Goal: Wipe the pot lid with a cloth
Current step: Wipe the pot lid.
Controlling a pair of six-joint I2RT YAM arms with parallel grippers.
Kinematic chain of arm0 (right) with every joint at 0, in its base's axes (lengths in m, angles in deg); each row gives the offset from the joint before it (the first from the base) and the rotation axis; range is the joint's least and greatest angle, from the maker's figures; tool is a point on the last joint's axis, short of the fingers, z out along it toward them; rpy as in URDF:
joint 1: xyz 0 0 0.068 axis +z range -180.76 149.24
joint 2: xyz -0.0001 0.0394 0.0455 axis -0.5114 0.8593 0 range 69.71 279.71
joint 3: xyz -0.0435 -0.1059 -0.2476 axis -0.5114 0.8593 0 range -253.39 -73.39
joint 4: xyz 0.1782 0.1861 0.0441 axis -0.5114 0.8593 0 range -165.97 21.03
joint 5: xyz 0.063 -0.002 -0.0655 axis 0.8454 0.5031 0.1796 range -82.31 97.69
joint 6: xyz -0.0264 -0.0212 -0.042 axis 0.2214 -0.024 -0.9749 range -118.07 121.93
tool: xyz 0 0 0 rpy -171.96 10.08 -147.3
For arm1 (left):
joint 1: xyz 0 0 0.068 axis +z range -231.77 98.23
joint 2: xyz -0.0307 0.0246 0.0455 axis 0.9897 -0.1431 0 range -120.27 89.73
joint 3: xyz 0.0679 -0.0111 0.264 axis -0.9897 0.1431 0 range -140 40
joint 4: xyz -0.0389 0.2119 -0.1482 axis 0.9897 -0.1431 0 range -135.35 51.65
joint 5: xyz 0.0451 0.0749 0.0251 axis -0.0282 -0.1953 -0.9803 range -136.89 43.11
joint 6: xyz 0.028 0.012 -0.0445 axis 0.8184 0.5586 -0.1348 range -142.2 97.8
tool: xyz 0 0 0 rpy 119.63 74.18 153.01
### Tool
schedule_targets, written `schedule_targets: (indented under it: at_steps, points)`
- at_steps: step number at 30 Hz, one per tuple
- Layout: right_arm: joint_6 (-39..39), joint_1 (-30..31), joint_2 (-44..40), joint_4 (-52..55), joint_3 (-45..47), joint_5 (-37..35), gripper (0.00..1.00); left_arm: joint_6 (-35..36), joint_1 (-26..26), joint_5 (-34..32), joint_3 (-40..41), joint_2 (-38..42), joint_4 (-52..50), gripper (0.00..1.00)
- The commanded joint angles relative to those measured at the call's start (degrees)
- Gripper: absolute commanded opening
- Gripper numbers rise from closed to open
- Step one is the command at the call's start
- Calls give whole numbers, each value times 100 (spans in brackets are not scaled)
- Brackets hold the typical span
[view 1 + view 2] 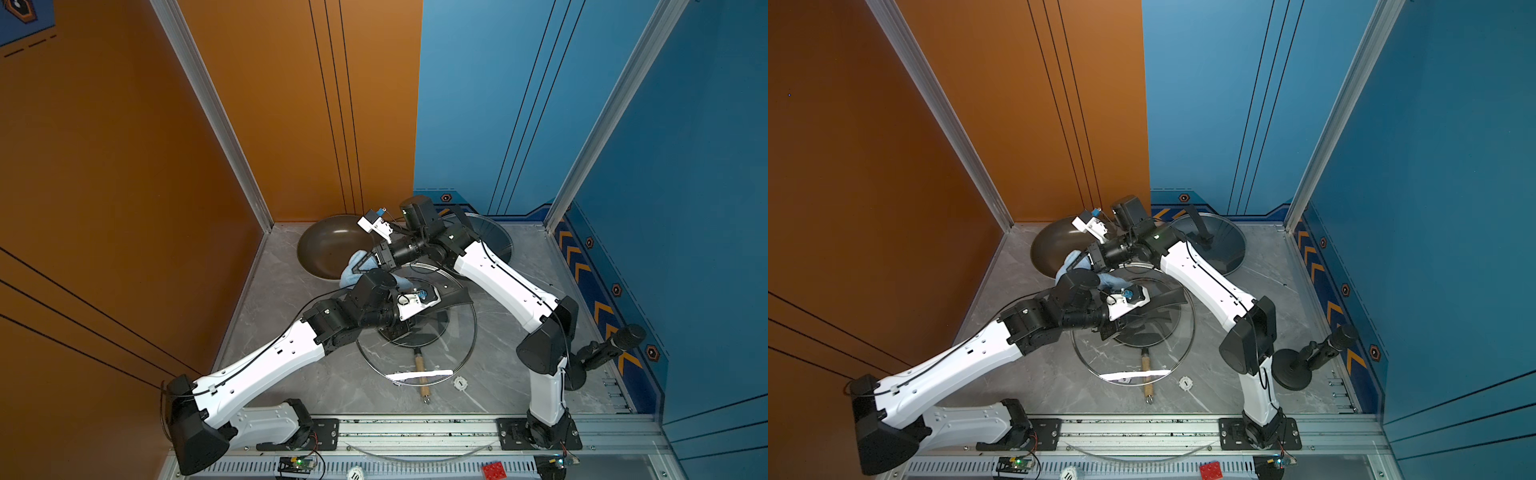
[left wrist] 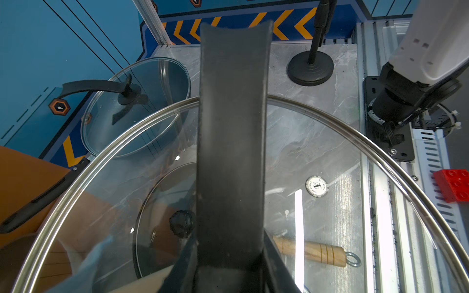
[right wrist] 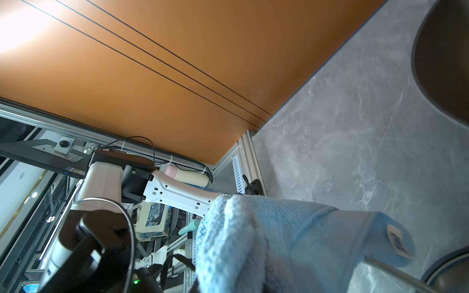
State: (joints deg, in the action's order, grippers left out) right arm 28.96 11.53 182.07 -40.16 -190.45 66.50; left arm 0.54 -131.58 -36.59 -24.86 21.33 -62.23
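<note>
Left fingers (image 2: pixel 180 270), mostly hidden in top views, clamped on handle of pot lid (image 1: pixel 451 353). Right fingers (image 1: pixel 368 261), tips buried, pinched tight on cloth (image 1: pixel 352 271) at lid's far rim, beside wok (image 1: pixel 324 245). Wooden handle (image 2: pixel 309 251) seen thru glass.

Grey marbled tabletop (image 1: pixel 498 353), orange wall (image 1: pixel 270 124) meeting blue wall (image 1: pixel 478 104) behind it

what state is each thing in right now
big lid, held by its handle
cloth, bunched, held by right hand
left hand, shut on big lid's handle
right hand, shut on cloth
back lid, free, handle up
pan, free
</note>
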Motion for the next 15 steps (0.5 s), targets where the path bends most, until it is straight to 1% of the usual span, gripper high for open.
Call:
schedule_targets:
  at_steps: [1, 6, 7, 8, 9, 11, 15]
  points:
    - [-267, -162, 50, 574, 452, -440, 2, 150, 75, -121, -400, 156, 1071, 0]
    - [-542, -176, 195, 835, 516, -1080, 3, 167, 80, -242, -543, 125, 1151, 0]
    - [-581, -310, 214, 879, 517, -1298, 2, 169, 78, -286, -584, 114, 1156, 0]
    - [-584, -381, 224, 895, 526, -1577, 5, 155, 92, -361, -613, 108, 1180, 0]
    - [-574, -426, 210, 901, 551, -1952, 5, 137, 93, -492, -632, 116, 1220, 0]
    - [-611, -537, 184, 901, 552, -2422, 4, 35, 125, -854, -617, 164, 1441, 0]
    - [-701, -726, -21, 888, 570, -3417, 3, -311, 376, -1288, -529, 300, 1886, 0]
